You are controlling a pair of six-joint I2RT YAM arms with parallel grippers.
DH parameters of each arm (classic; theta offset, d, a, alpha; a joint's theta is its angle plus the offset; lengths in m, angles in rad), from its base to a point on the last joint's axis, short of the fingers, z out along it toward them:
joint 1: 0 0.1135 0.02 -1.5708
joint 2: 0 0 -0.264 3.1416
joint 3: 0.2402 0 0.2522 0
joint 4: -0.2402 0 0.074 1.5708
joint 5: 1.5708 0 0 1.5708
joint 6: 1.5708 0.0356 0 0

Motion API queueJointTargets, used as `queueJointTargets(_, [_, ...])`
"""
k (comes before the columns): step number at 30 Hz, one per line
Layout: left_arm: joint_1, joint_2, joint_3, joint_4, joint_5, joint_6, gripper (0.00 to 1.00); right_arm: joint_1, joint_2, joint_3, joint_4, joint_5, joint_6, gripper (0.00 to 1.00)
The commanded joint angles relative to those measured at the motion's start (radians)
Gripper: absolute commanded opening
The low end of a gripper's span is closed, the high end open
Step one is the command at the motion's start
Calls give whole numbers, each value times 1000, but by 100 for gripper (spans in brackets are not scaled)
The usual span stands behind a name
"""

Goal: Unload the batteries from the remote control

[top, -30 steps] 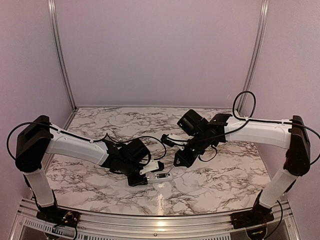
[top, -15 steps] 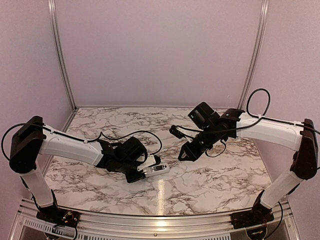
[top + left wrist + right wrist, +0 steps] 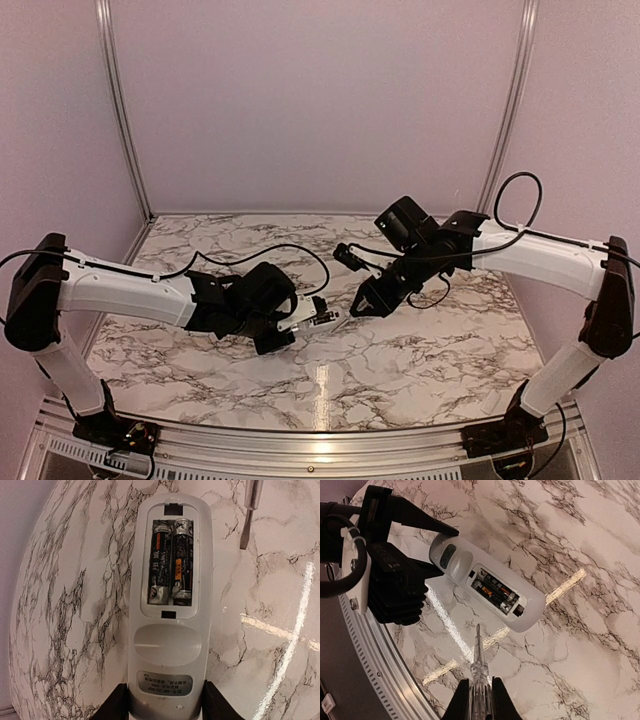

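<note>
Left gripper clamps the remote over the table, batteries seated in its open bay; the screwdriver pinched in the right gripper could slip while prying and knock the remote loose.

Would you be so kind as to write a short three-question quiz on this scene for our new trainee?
1. True or false: a cover hides the batteries in the remote control.
2. How many batteries sit in its compartment?
3. The right claw grips: A) a screwdriver; B) a battery; C) nothing.
Key: 1 false; 2 two; 3 A.
</note>
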State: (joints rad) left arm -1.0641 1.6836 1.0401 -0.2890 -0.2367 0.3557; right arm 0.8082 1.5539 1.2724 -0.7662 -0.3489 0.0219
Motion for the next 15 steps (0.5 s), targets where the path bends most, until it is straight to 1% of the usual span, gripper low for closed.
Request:
queueJointTargets(1, [-10, -9, 46, -32, -37, 4, 0, -4, -17, 45, 15, 46, 3, 0])
queueJointTargets(6, [-14, -9, 67, -57, -26, -9, 0, -9, -50, 35, 45, 84, 25, 0])
queueJointTargets(15, [-14, 3, 88, -92, -7, -20, 0, -33, -97, 14, 93, 85, 65, 0])
